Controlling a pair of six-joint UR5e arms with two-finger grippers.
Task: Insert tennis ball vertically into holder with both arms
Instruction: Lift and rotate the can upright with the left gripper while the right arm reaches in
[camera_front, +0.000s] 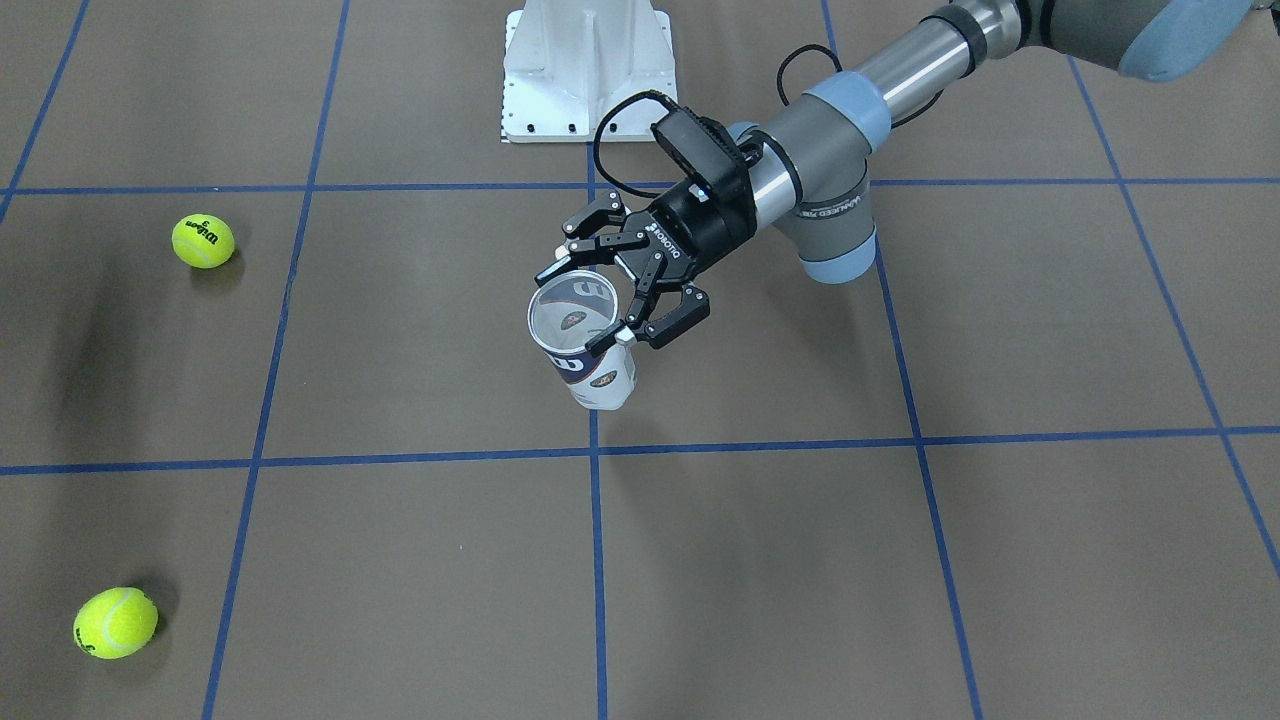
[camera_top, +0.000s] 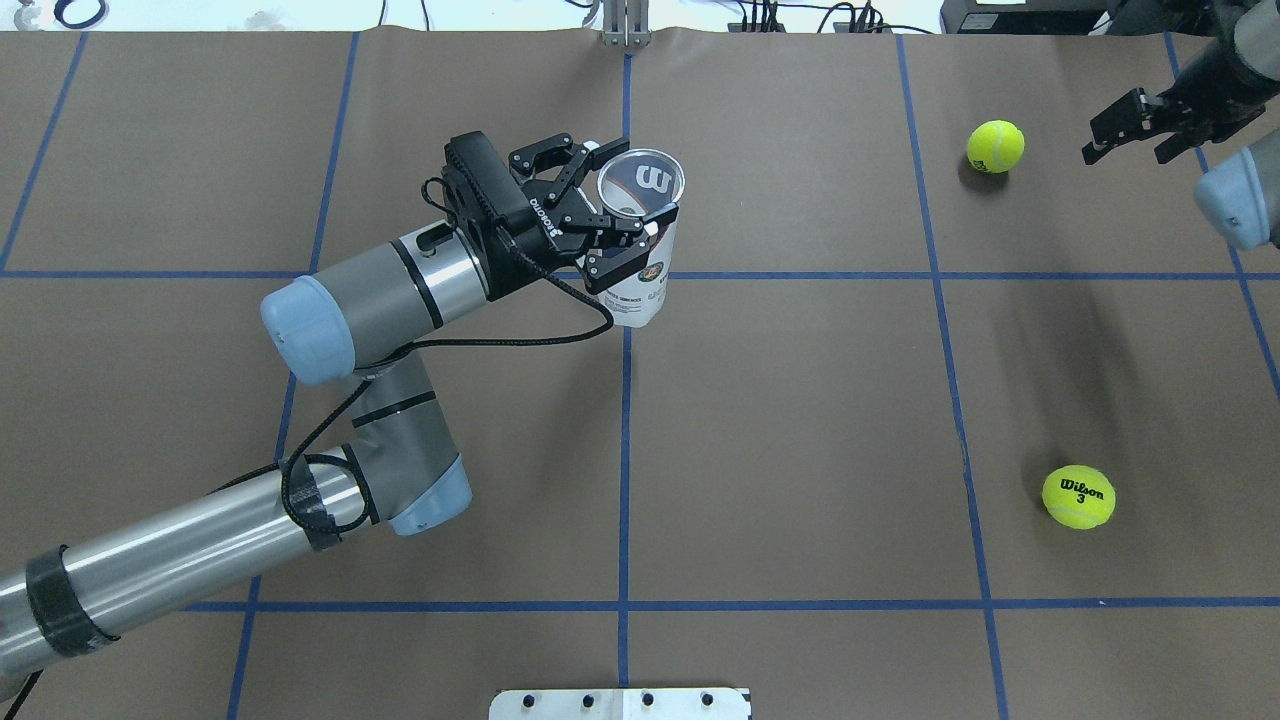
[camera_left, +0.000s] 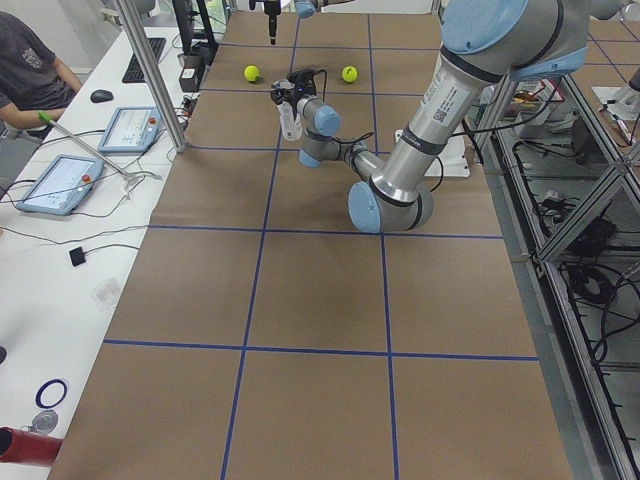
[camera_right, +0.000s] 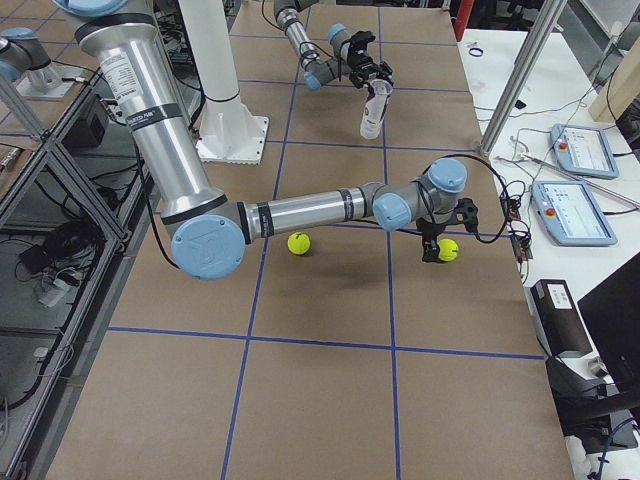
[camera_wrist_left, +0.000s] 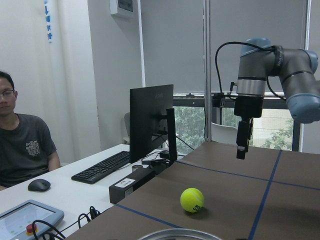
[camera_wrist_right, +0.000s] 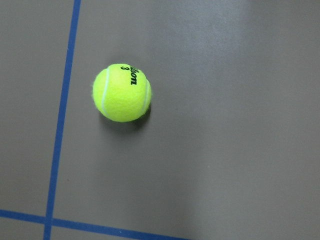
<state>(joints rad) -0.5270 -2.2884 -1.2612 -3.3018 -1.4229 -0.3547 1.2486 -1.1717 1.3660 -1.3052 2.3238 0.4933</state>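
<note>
The holder (camera_front: 592, 365), a clear can with a white and navy label, is held upright in the air with its mouth up near the table's middle; it also shows in the overhead view (camera_top: 640, 285). My left gripper (camera_front: 582, 305) is shut on its upper part, also seen from overhead (camera_top: 637, 182). One tennis ball (camera_top: 995, 146) lies at the far right and another (camera_top: 1078, 496) nearer the robot. My right gripper (camera_top: 1128, 152) hovers open and empty just right of the far ball, which shows in the right wrist view (camera_wrist_right: 121, 92). The can's rim (camera_wrist_left: 180, 234) shows at the bottom of the left wrist view.
The white pedestal base (camera_front: 585, 70) stands at the robot's side of the table. Blue tape lines cross the brown surface. An operator (camera_wrist_left: 20, 145) sits at a side desk with a monitor (camera_wrist_left: 150, 120), a keyboard and tablets beyond the table's far edge.
</note>
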